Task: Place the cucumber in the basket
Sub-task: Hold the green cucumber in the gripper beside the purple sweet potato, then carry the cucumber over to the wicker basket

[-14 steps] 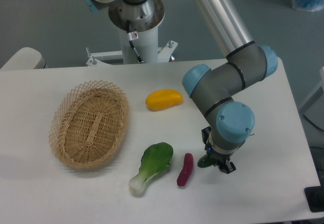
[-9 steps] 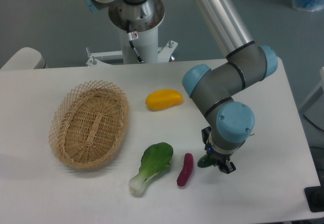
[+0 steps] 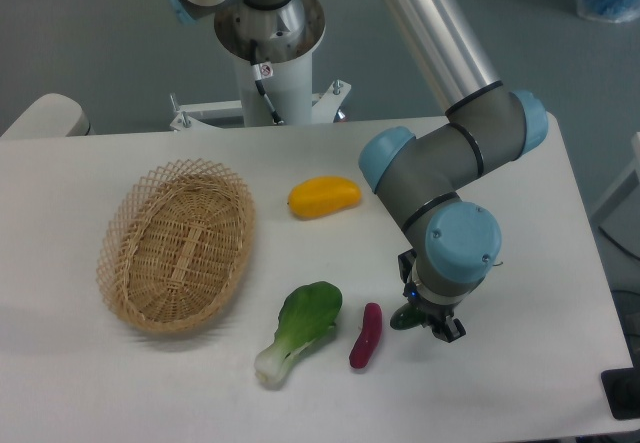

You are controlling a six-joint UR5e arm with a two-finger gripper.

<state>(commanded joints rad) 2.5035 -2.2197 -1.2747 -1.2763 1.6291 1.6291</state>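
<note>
Tool sits low over cucumber, unlabelled

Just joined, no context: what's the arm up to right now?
The arm has its pincer above the table at the cucumber, of which only a dark green end shows under the wrist; whether it is gripped cannot be told. The basket sits empty far to the left. An eggplant, bok choy and a yellow vegetable lie between them, untouched.
</note>
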